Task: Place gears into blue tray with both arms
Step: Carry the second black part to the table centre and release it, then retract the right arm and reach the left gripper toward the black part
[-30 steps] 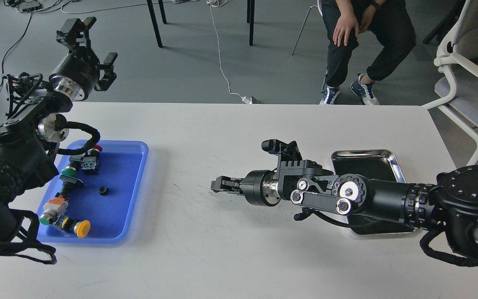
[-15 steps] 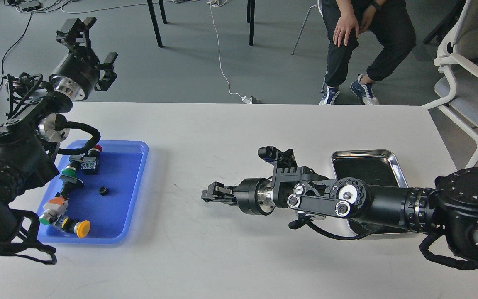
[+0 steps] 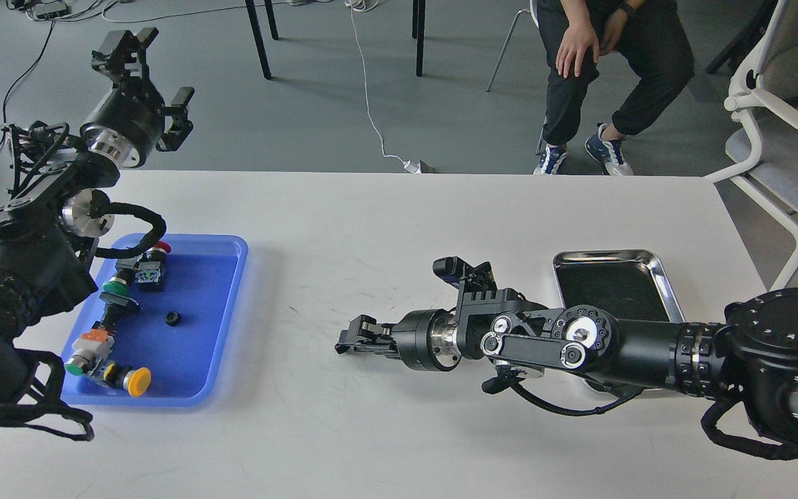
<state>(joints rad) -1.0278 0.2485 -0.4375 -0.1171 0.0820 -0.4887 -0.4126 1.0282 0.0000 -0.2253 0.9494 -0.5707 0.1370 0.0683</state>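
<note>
Black fingers of the right gripper (image 3: 345, 342) are being held close together over bare table (image 3: 371, 229), grip contents can't be told. Left gripper (image 3: 143, 76) is being held spread wide, raised. One gear (image 3: 172, 318) is lying in the blue tray (image 3: 222, 312), well left.

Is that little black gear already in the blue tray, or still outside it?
In. The gear lies flat on the blue tray floor, beside the push-button switches.
</note>
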